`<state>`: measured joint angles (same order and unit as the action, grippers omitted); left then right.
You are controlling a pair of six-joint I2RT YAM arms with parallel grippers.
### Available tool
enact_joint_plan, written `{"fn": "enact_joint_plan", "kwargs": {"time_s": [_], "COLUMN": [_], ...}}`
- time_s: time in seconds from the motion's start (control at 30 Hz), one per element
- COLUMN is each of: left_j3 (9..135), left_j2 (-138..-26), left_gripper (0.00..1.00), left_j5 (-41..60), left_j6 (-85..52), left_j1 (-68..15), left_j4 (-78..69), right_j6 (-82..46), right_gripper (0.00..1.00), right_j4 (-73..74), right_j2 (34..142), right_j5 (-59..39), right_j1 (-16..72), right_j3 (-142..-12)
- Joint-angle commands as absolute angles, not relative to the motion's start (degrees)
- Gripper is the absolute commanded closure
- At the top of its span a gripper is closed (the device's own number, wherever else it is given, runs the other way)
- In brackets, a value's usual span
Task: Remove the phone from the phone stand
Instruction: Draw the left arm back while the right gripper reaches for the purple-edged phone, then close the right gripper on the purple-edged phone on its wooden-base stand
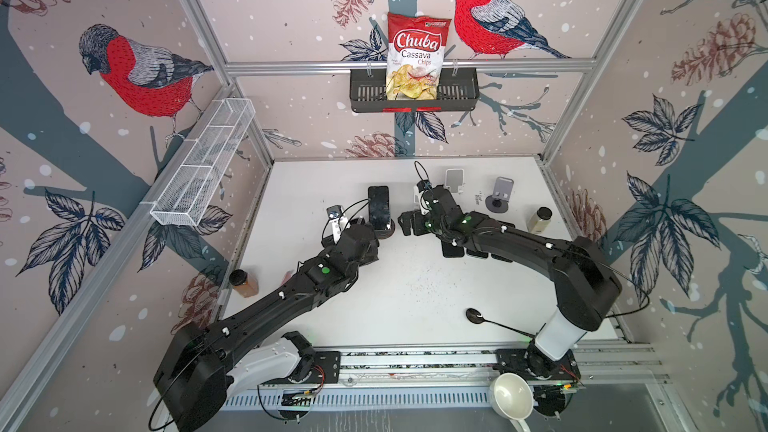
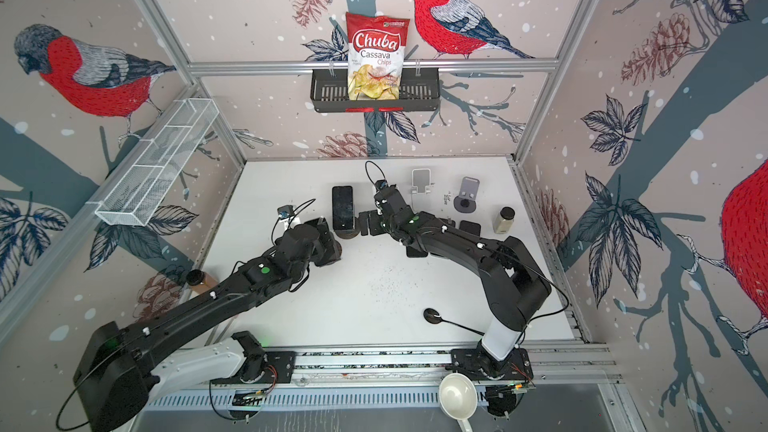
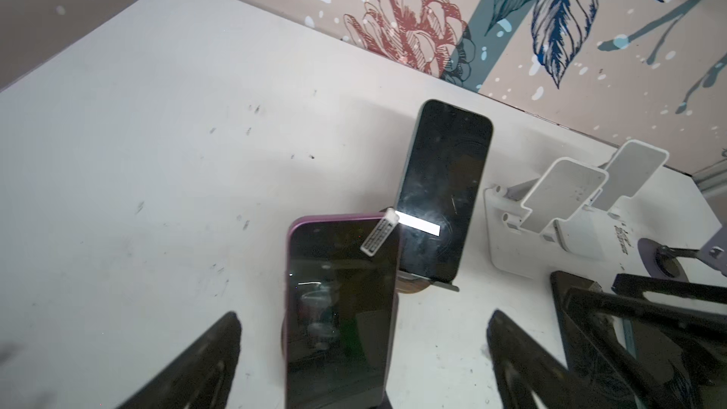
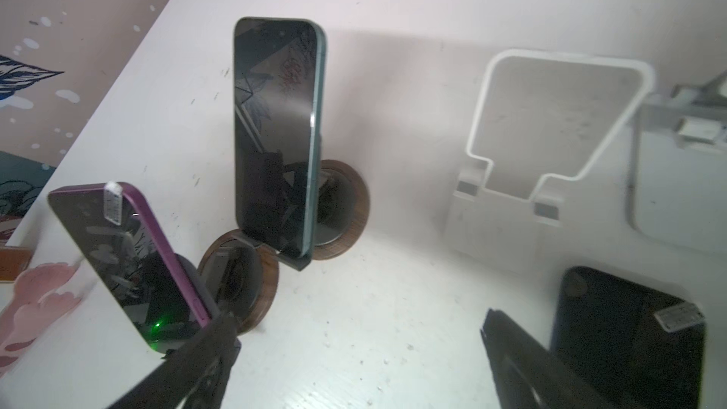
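Left gripper [image 3: 364, 315] wide open, purple phone [image 3: 338, 308] on phone stand [image 4: 240, 285] just ahead; right gripper [image 4: 358, 316] also wide, holding nothing.

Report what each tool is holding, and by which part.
Nothing is held. The left tool and the right tool both stand open, and neither grips a phone.

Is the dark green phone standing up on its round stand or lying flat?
Standing up. The dark green phone sits nearly upright, with its bottom edge in the lip of the round wooden stand. Its screen is dark.
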<state>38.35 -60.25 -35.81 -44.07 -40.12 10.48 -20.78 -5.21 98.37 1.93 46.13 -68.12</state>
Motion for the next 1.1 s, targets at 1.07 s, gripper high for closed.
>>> {"fn": "enact_joint_plan", "kwargs": {"time_s": [1.07], "left_j3": [16.6], "left_j2": [-43.2], "left_gripper": [0.04], "left_j5": [-11.6], "left_j6": [-48.9], "left_j1": [-23.7], "left_j4": [-4.8], "right_j6": [-18.1], "right_gripper": [0.01], "right_j4": [-3.3], "right_j2": [108.8], "right_j5": [2.4], "right_j1": [55.2], "right_j3": [-78.5]}}
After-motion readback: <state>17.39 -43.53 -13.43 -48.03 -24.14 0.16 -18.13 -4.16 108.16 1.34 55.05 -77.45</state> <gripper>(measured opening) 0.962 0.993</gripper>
